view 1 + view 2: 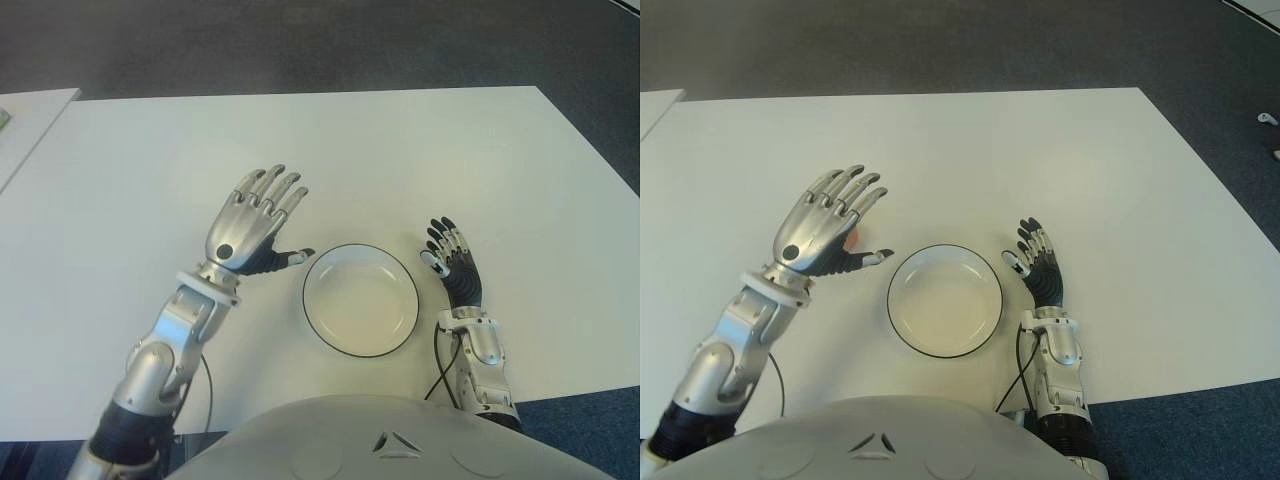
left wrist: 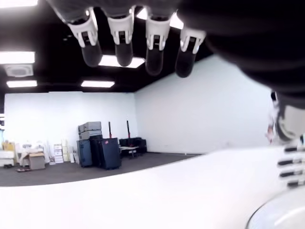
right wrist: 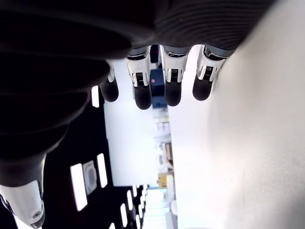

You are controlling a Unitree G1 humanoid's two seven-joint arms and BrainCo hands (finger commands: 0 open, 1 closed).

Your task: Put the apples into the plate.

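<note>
A white table (image 1: pixel 400 150) fills most of the head view, with dark floor (image 1: pixel 300 45) across the top of the frame. Near the lower middle sits a round white plate (image 1: pixel 361 301) with a thin dark rim; nothing lies in it.

The left hand (image 1: pixel 250 228) shows just left of the plate, at mid-frame, raised over the table with its back to the camera. Its fingers (image 1: pixel 275 190) are spread and straight, the thumb (image 1: pixel 290 258) reaching toward the plate's rim, and they grip nothing. In the right eye view a small orange-red patch (image 1: pixel 851 238) peeks out from under this hand, between palm and table; it may be an apple, but too little shows to be sure. The hand covers whatever lies beneath it.

The right hand (image 1: pixel 455 265) shows just right of the plate, palm toward the plate, fingers extended and holding nothing. Its wrist view shows the fingertips (image 3: pixel 143 98) straight beside the bare table top.

A second white table edge (image 1: pixel 25 125) appears at the upper left. The robot's pale torso (image 1: pixel 400 440) fills the bottom edge.
</note>
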